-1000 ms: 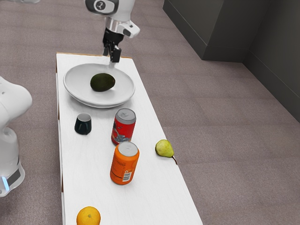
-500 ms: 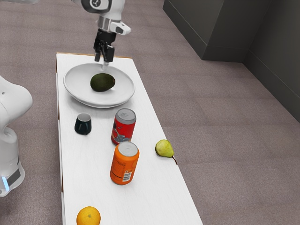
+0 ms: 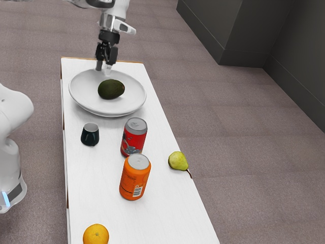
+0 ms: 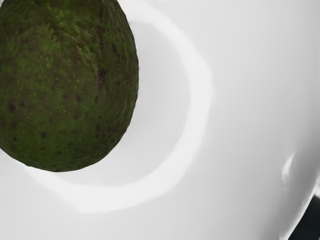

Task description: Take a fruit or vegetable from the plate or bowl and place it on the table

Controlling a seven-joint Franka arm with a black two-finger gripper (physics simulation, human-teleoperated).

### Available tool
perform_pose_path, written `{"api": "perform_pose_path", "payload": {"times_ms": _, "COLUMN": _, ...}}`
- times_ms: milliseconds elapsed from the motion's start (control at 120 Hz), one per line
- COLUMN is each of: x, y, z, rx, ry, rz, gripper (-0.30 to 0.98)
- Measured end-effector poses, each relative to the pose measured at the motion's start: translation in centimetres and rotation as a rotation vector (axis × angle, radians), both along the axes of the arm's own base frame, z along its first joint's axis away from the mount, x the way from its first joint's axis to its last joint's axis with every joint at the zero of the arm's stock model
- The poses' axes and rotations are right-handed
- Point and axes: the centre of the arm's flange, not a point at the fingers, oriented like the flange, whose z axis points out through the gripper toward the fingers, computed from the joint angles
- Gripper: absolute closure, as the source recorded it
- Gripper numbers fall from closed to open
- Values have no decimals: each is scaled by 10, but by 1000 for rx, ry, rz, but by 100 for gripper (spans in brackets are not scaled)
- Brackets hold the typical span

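- On the plate [image 3: 78,96], near its middle: avocado [image 3: 110,89], dark green, lying on its side. The wrist view gives its speckled skin and the pale ring of the plate around it.
- Beside the avocado, toward the plate's far rim in the exterior view: gripper [image 3: 104,68], pointing down, its two fingers parted and nothing held between them.
- Near the plate, toward the exterior view's left: cup [image 3: 90,135], dark and upright.
- Level with the cup, toward the exterior view's right: red can [image 3: 134,138], upright.
- Just in front of the red can: orange can [image 3: 135,179], upright; contact between the two cannot be told.
- Close to the table's right edge in the exterior view: pear [image 3: 177,160], yellow-green, stem outward.
- At the near end of the table [image 3: 162,223]: orange [image 3: 96,235], well apart from the plate.
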Motion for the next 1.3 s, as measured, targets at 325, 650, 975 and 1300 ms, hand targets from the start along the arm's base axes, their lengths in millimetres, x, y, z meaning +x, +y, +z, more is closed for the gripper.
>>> {"api": "perform_pose_path", "payload": {"times_ms": 325, "x": -10, "y": -1, "z": 7, "rx": 21, "ry": 0, "rz": 16, "gripper": 0}}
{"api": "perform_pose_path", "payload": {"times_ms": 650, "x": -36, "y": -71, "z": 44, "rx": 96, "ry": -77, "rz": 12, "gripper": 0}}
{"api": "perform_pose_path", "payload": {"times_ms": 975, "x": -27, "y": -58, "z": -6, "rx": 83, "ry": -1, "rz": 85, "gripper": 0}}
{"api": "perform_pose_path", "payload": {"times_ms": 1300, "x": -7, "y": -65, "z": -35, "rx": 86, "ry": 46, "rz": 80, "gripper": 0}}
